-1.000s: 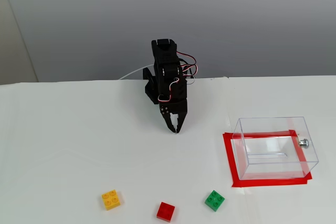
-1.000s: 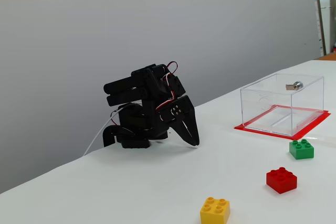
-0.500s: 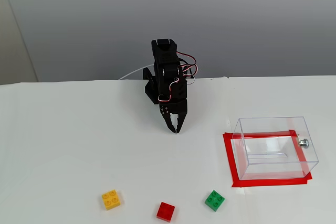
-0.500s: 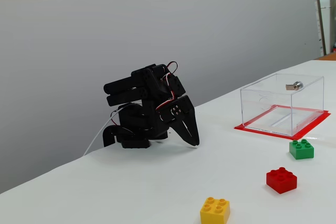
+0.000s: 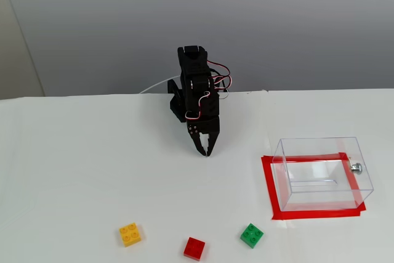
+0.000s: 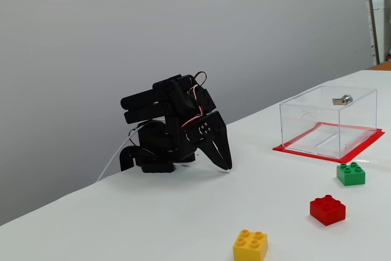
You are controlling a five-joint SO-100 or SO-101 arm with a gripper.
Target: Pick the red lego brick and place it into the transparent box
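Note:
The red lego brick lies near the table's front edge, between a yellow-orange brick and a green one. The transparent box stands empty on a red tape frame at the right, with its silver knob on the right wall. My black gripper is folded down at the back of the table, tips close to the tabletop. Its fingers are shut with nothing between them. It stands well behind the red brick and to the left of the box.
A yellow-orange brick lies left of the red one and a green brick lies right of it, closer to the box. The red tape frame surrounds the box base. A grey wall rises behind the table.

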